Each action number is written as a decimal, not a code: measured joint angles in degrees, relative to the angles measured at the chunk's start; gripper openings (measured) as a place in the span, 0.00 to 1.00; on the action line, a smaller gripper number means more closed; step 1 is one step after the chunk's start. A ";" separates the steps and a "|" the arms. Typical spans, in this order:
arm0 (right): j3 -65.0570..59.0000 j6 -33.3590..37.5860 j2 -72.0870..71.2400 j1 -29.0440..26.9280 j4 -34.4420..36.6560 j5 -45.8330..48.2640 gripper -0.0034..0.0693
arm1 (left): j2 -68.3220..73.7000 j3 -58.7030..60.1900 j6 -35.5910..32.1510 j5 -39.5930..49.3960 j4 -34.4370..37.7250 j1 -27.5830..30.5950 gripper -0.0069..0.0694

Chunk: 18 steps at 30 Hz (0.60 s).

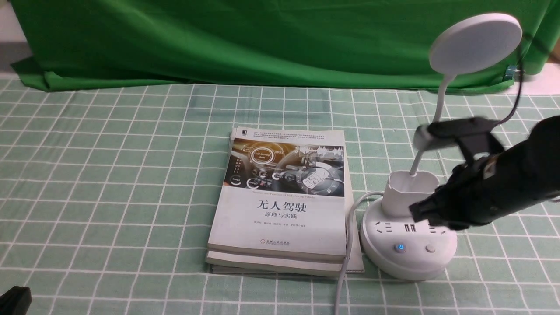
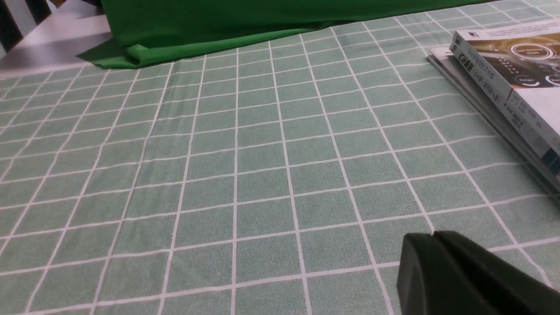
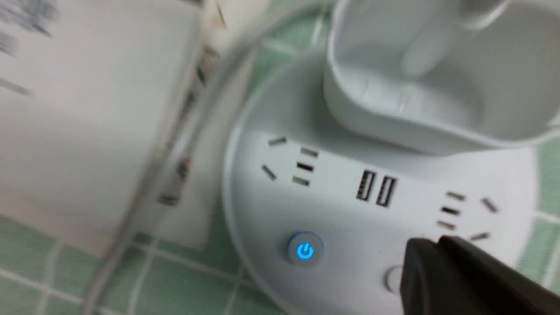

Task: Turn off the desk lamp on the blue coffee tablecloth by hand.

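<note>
Across the blue coffee tablecloth (image 1: 109, 175), stacked books (image 1: 280, 210), desk lamp (image 1: 409, 245) beside them on my right, right gripper (image 3: 435, 245) blurred over its base, jaws apparently pressed together, tip partly hiding the plain button (image 3: 390, 278), left gripper (image 2: 433, 238) closed, mostly cropped

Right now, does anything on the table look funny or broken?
Nothing is broken or spilled. Only small things: the books are stacked a bit unevenly, and the white cord of the desk lamp lies across the bottom book's corner.
</note>
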<state>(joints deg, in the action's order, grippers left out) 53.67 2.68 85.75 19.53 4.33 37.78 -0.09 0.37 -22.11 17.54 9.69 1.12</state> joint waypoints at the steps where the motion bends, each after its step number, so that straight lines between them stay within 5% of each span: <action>1: -0.22 -0.06 -2.04 0.00 0.00 0.60 0.09 | 0.00 0.00 0.00 0.00 0.00 0.00 0.09; 18: -18.92 -2.68 -37.01 0.00 0.24 1.83 0.11 | 0.00 0.00 0.00 0.00 0.00 0.00 0.09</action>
<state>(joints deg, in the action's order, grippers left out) 34.75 0.00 48.74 19.53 4.57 39.62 -0.09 0.37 -22.11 17.54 9.69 1.12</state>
